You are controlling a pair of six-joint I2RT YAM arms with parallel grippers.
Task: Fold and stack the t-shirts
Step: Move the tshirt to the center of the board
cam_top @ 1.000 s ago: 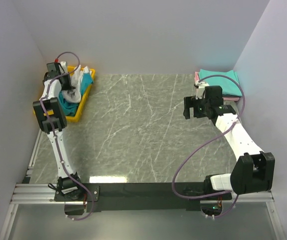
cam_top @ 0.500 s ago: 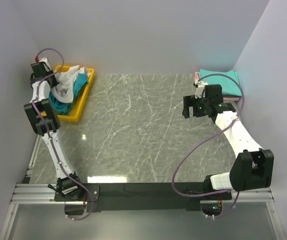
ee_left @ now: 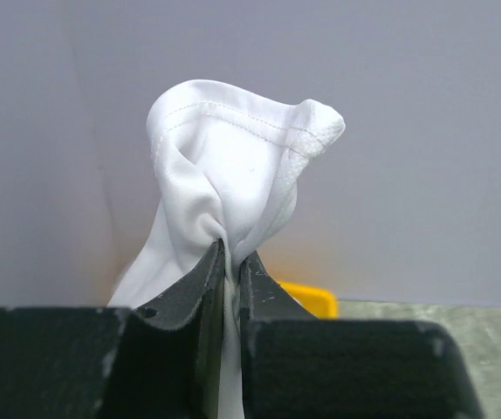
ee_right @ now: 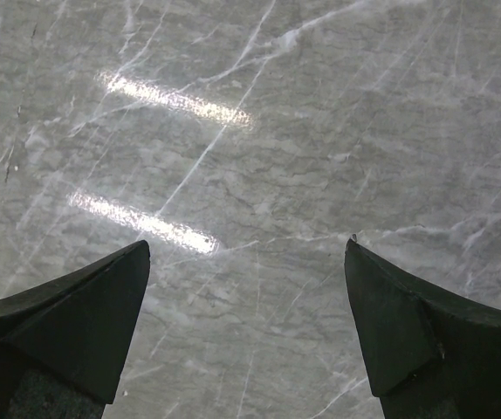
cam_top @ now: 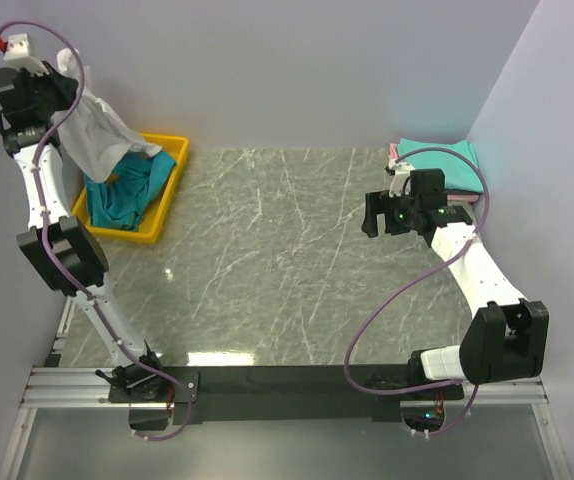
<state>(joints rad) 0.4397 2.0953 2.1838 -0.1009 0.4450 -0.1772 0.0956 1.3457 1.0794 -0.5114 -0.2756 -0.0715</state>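
Observation:
My left gripper (cam_top: 64, 68) is raised high at the far left and is shut on the white t-shirt (cam_top: 95, 135), which hangs down from it over the yellow tray (cam_top: 163, 210). In the left wrist view the jaws (ee_left: 231, 255) pinch a bunched fold of the white t-shirt (ee_left: 233, 166). A teal t-shirt (cam_top: 127, 195) lies crumpled in the tray. A folded teal t-shirt (cam_top: 445, 158) lies on a pink one (cam_top: 394, 153) at the far right corner. My right gripper (cam_top: 372, 216) is open and empty above the bare marble table (ee_right: 259, 131).
The yellow tray stands at the table's far left against the left wall. White walls close the left, back and right sides. A black strip (cam_top: 287, 385) runs along the near edge by the arm bases.
My left gripper has risen from the tray up and to the left, lifting the white t-shirt partly out. The right arm has hardly moved.

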